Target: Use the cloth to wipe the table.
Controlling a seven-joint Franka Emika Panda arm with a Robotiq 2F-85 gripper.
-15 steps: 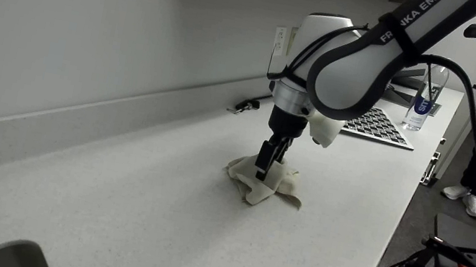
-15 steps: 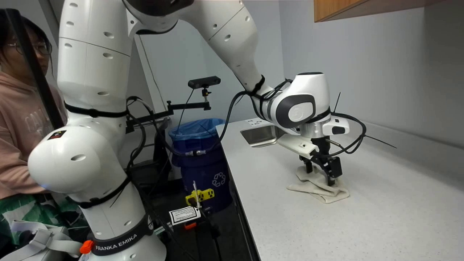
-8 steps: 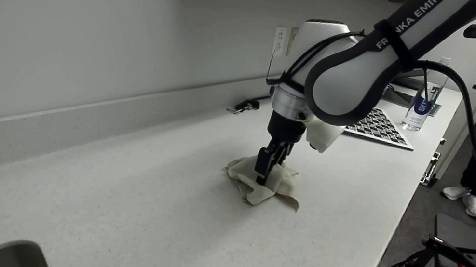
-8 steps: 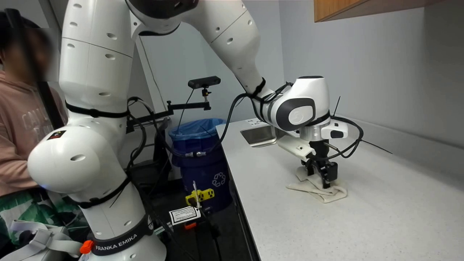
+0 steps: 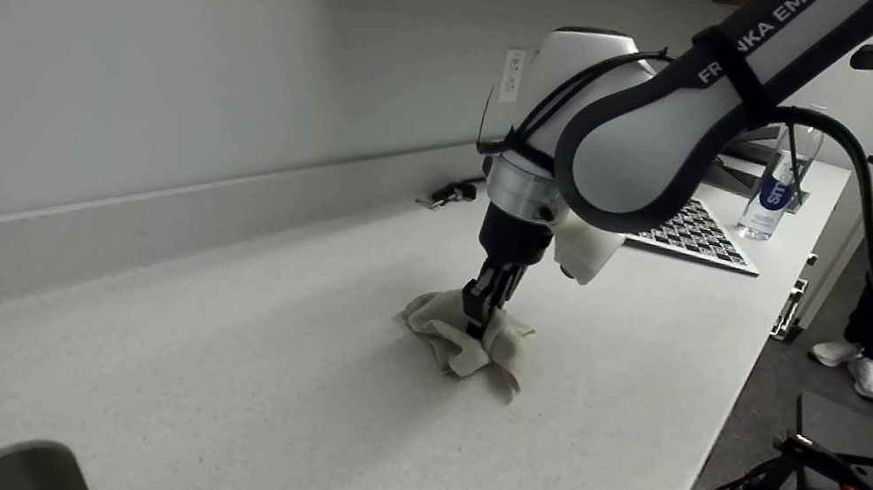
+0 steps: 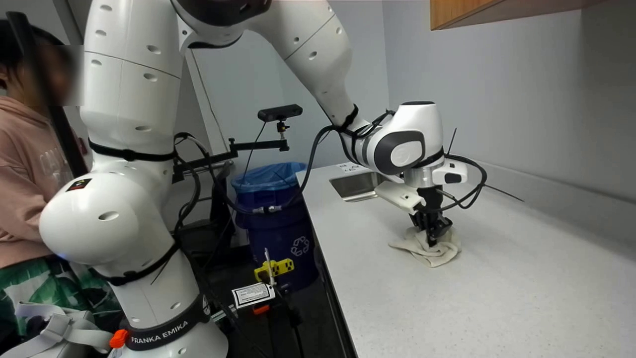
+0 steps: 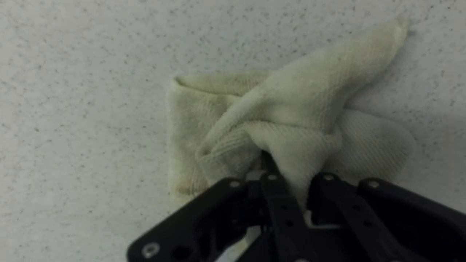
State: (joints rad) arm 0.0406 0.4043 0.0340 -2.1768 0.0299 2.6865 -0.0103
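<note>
A cream cloth lies crumpled on the white speckled table, and it shows in both exterior views too. My gripper points down into its middle, shut on a bunched fold that rises between the fingers. The fold covers much of one fingertip in the wrist view. In an exterior view the gripper presses low into the cloth, whose edges spread out on the table around it. From the opposite end, the gripper also looks narrow, with cloth gathered about its tips.
Keys lie by the wall, and a checkered board and a water bottle stand behind the arm. A sink is set into the table's far end. The wall runs along the table's back side.
The jaws have come together on the cloth, bunching it and pulling its edges inward. The gripper sank slightly, then shifted a little with the cloth.
</note>
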